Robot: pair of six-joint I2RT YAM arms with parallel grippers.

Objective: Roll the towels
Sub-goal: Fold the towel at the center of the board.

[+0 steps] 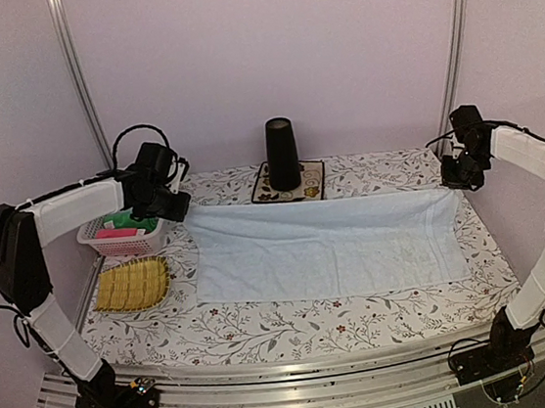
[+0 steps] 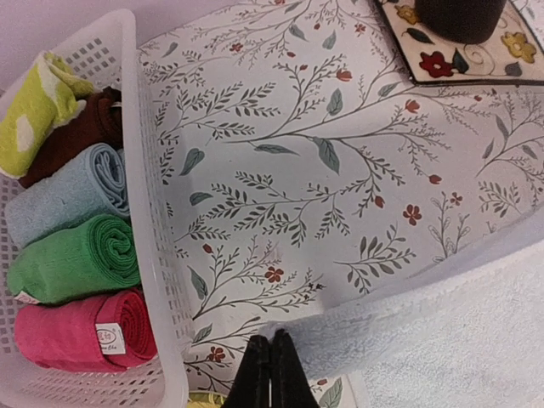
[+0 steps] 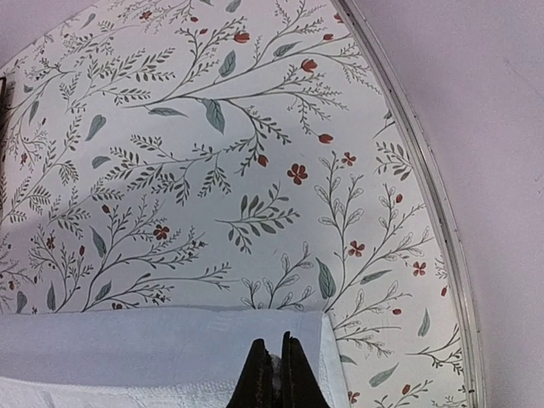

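The light blue towel [image 1: 327, 247] lies spread on the table [image 1: 268, 337], except for the far edge, which is held up above it. Its long far edge runs straight from one gripper to the other, and the rest of the cloth reaches back from the fingertips toward the arm bases.

The step in hand, as I read it, is the first turn of the roll, started from that far edge. To do it well, bring both corners back at the same pace and the same low height. That way the edge lands parallel to the near edge and the turn starts tight and even. If one side leads, you will likely get a cone-shaped roll. Don't stretch the cloth sideways between the arms, and don't lift so high that the middle sags.

Your right gripper [image 3: 282, 344] is fully closed, its tips pinched on the towel's far corner, with bare tablecloth beyond them. Your left gripper [image 2: 270, 340] is closed too, right at the opposite far corner. The cloth seems caught between its tips, though the wrist view is too tight to be sure. The white basket [image 2: 157, 212] sits just to its left, so pull straight back, clear of it.
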